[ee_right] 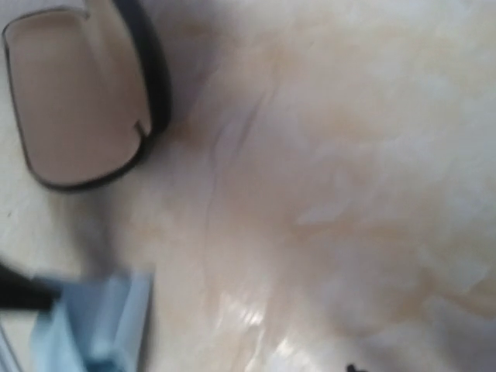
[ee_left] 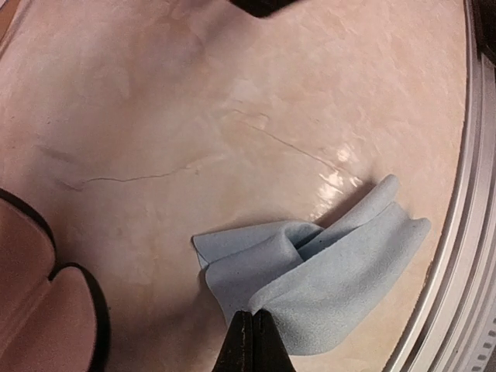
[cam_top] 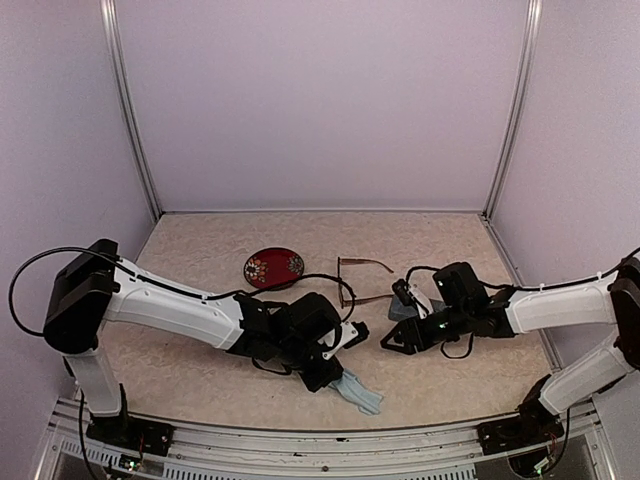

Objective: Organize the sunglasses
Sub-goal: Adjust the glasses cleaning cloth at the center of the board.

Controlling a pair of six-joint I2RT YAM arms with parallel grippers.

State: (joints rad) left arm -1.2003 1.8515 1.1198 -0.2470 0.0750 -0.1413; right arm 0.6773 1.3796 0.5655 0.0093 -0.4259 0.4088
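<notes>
Pale lilac walls (cam_top: 320, 100) box in a mottled beige surface (cam_top: 200, 240), and I am working near its front edge. My left gripper (ee_left: 252, 335) is closed, and its tips appear to pinch the near edge of a light-blue cloth (ee_left: 318, 279), which lies crumpled beside the metal rail (ee_left: 457, 256). I judge I hold it low so it can be dragged or lifted toward the open case (ee_left: 35, 302), whose tan lining shows at the left of that wrist view. The reddish-brown sunglasses (cam_top: 344, 282) lie farther back on the surface, arms unfolded, apart from both grippers and near a round red disc (cam_top: 273, 268); nothing touches them. I cannot find the black pair in any view. My right gripper (cam_top: 396, 338) hovers low across from the left one, beside a grey-blue object (cam_top: 405, 312), probably a case. Its wrist view is blurred, but the gripper is about half open and closing. I read it as moving in to grasp the cloth's free end.
</notes>
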